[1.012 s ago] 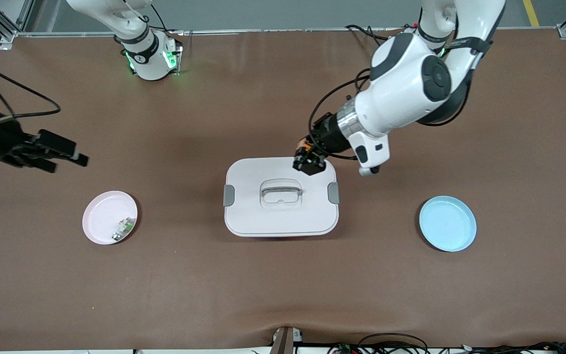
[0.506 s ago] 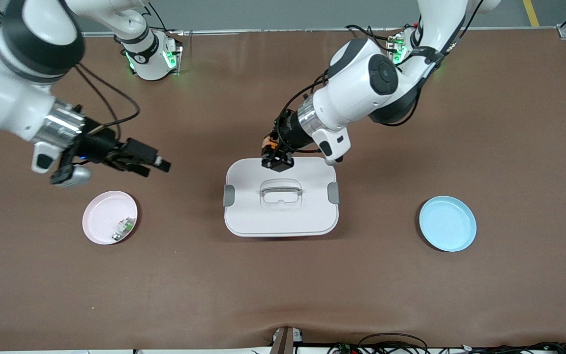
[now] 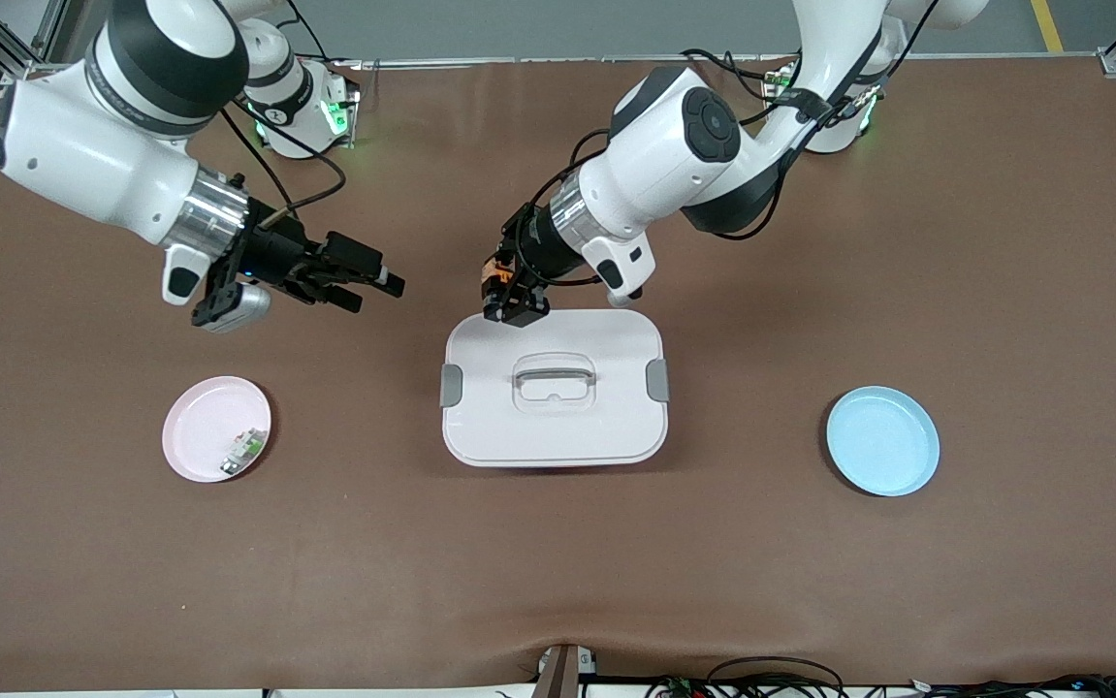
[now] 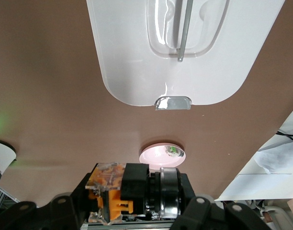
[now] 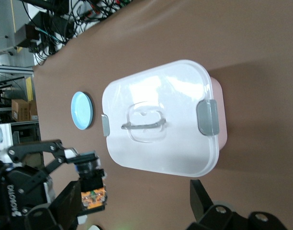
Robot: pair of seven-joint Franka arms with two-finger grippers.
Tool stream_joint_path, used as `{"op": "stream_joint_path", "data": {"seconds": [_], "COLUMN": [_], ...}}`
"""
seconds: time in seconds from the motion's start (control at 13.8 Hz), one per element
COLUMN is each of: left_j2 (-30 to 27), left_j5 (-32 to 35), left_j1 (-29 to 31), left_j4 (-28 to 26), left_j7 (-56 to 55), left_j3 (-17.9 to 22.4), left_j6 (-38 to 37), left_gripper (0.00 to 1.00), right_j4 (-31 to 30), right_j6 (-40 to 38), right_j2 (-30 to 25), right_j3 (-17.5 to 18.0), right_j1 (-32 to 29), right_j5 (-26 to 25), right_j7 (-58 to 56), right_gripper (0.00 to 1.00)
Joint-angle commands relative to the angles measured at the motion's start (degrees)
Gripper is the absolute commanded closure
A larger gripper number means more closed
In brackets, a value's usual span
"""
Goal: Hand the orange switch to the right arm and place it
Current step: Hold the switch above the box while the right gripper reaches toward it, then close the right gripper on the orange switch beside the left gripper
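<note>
The orange switch (image 3: 493,274), a stubby black cylinder with an orange rear, is held in the air just off the white lidded box (image 3: 554,388), at its edge nearest the robots' bases. My left gripper (image 3: 511,302) is shut on it. In the left wrist view the switch (image 4: 137,184) lies sideways across the left gripper (image 4: 129,208). My right gripper (image 3: 375,293) hangs open over bare table toward the right arm's end, pointing at the switch and still apart from it. From the right wrist the switch (image 5: 91,189) shows ahead of the open right gripper (image 5: 135,211).
A pink plate (image 3: 216,442) holding a small green-white part (image 3: 245,450) lies toward the right arm's end. A blue plate (image 3: 882,440) lies toward the left arm's end. The box has a lid handle (image 3: 554,373) and grey side clips.
The left gripper carried the switch from over the box's corner toward the right arm's end. The right arm swung in from the table's edge toward the switch, its gripper staying open.
</note>
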Motion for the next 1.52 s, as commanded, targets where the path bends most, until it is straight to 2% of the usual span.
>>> {"op": "stream_joint_path", "data": {"seconds": [0.0,0.51,0.79,1.45], "left_j2": [2.0,2.8,2.7,2.8], "left_j5": [1.5,2.2,2.2,2.6], "left_j1": [-1.7,-2.4,-2.4,-2.4], "left_j4": [2.8,3.5,3.5,3.3], "left_j7": [-2.3,-2.6,-2.6,-2.6], "left_j3": [0.6,0.8,0.8,0.8], "left_j6": [1.2,1.9,1.9,1.9], "left_gripper": [0.61,0.61,0.61,0.61], "right_j4": [-3.4,-3.2,-3.0,3.6], "right_j6": [1.4,2.6,6.2,7.1], "right_j2": [-2.0,-1.1,1.7,7.1], "right_j3": [-0.5,-0.5,-0.5,-0.5], "right_j1": [3.3,6.9,9.1,11.0], "right_j5": [1.4,1.5,1.5,1.6], "right_j7": [-0.7,-0.3,-0.2,5.7], "right_gripper": [0.00,0.00,0.00,0.00]}}
